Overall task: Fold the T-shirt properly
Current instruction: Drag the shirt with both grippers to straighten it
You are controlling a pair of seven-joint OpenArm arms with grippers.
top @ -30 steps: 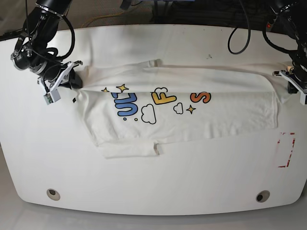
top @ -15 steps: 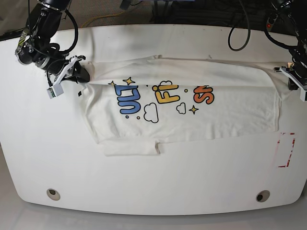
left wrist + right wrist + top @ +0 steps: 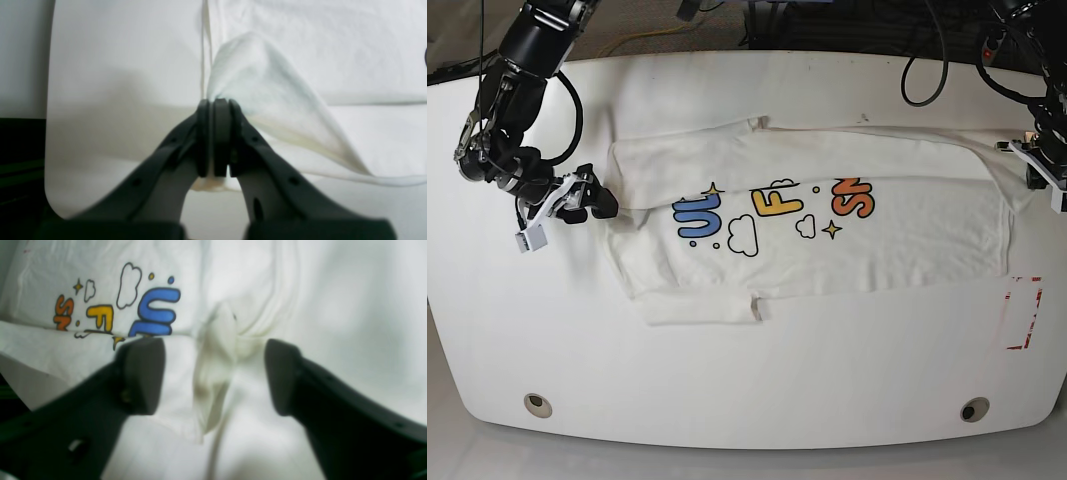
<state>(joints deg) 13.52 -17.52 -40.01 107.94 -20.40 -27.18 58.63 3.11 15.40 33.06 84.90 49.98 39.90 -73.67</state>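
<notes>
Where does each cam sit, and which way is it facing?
Base: overhead, facing down at the table; T-shirt partly folded, both arms at its ends.
Left wrist: behind the left gripper, shut on a shirt corner.
Right wrist: behind the right gripper, open over a bunched fold.
Shared: base and right wrist both show the printed letters.

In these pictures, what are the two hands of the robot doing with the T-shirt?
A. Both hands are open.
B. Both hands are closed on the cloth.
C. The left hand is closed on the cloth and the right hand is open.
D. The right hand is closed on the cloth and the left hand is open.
C: the left hand pinches a fold of the T-shirt, while the right hand stands wide apart over loose cloth.
</notes>
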